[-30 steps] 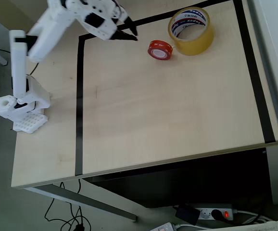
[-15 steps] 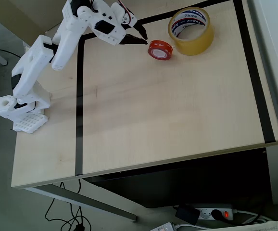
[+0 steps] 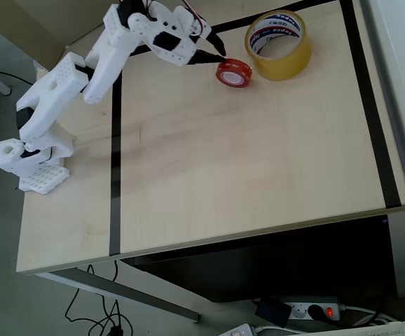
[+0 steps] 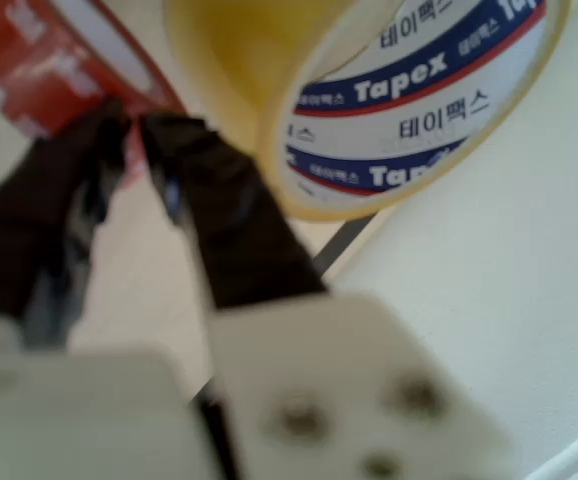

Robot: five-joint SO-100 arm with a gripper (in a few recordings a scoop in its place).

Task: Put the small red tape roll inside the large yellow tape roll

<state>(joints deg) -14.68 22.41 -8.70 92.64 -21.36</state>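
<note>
The white arm has reached farther to the right than half a second ago, and its pincer (image 3: 218, 55) now sits right at the far-left rim of the small red tape roll (image 3: 233, 72), where earlier the tips stopped just short of it. In the wrist view the two dark fingers (image 4: 219, 220) stand almost together, only a thin slit between their tips, pressed up against the red roll (image 4: 39, 60) without holding anything. The red roll has not moved: it lies flat on the table (image 3: 258, 161) near the far edge, touching or just beside the large yellow tape roll (image 3: 279, 43), which lies flat toward the far right corner, its printed white core facing up, and is likewise unmoved.
</note>
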